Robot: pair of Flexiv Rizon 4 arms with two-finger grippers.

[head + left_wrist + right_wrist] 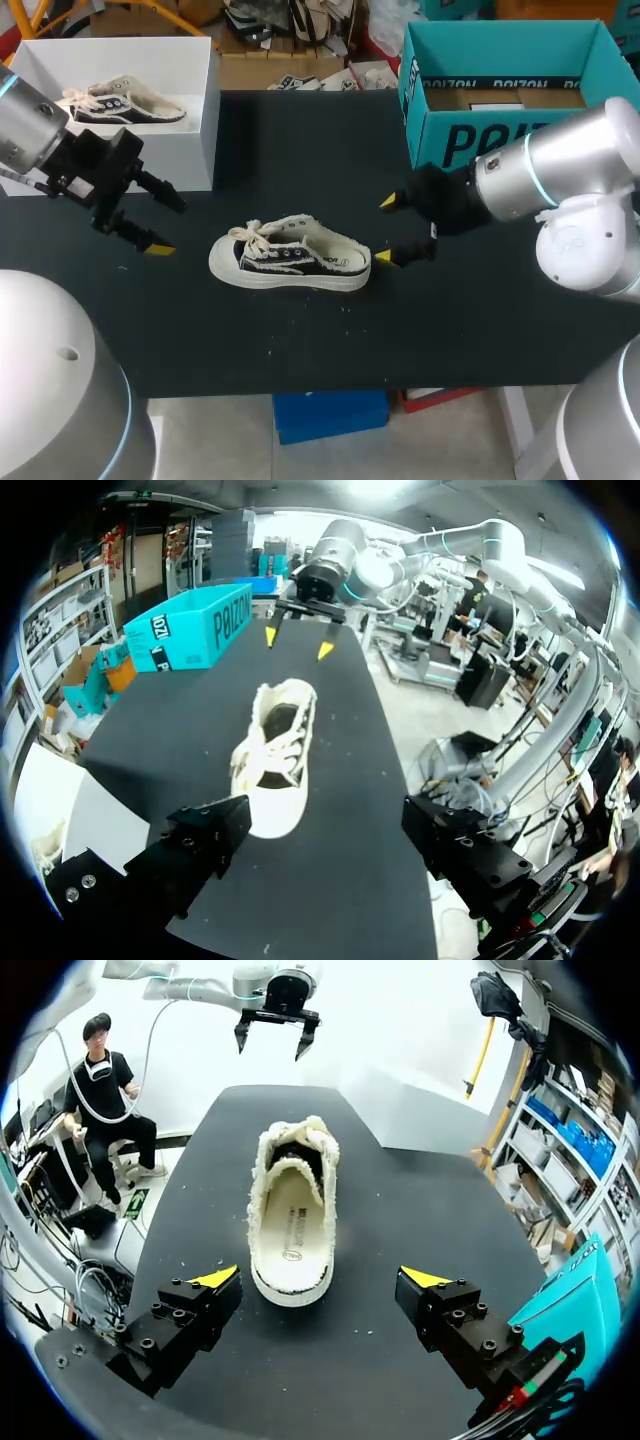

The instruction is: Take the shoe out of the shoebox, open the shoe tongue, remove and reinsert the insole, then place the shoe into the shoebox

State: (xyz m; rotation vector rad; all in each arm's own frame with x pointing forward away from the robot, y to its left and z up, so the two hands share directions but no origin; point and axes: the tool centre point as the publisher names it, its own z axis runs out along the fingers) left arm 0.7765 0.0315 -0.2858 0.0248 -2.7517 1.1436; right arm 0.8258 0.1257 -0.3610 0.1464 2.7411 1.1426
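Observation:
A black-and-cream canvas shoe (290,265) lies on its sole in the middle of the black table, laced toe toward my left arm, open heel toward my right. My left gripper (163,222) hangs open a short way off the toe, apart from it. My right gripper (386,229) stands open just behind the heel, touching nothing. In the left wrist view the shoe (275,750) lies ahead of the open fingers (200,845). From the right wrist, the shoe (293,1210) shows its insole ahead of the yellow tips. The teal shoebox (510,90) stands open at the back right.
A white box (190,110) at the back left holds a second, matching shoe (125,102). The teal shoebox (190,625) also shows beside my right gripper (297,640) in the left wrist view. The table's front edge (330,385) runs well below the shoe.

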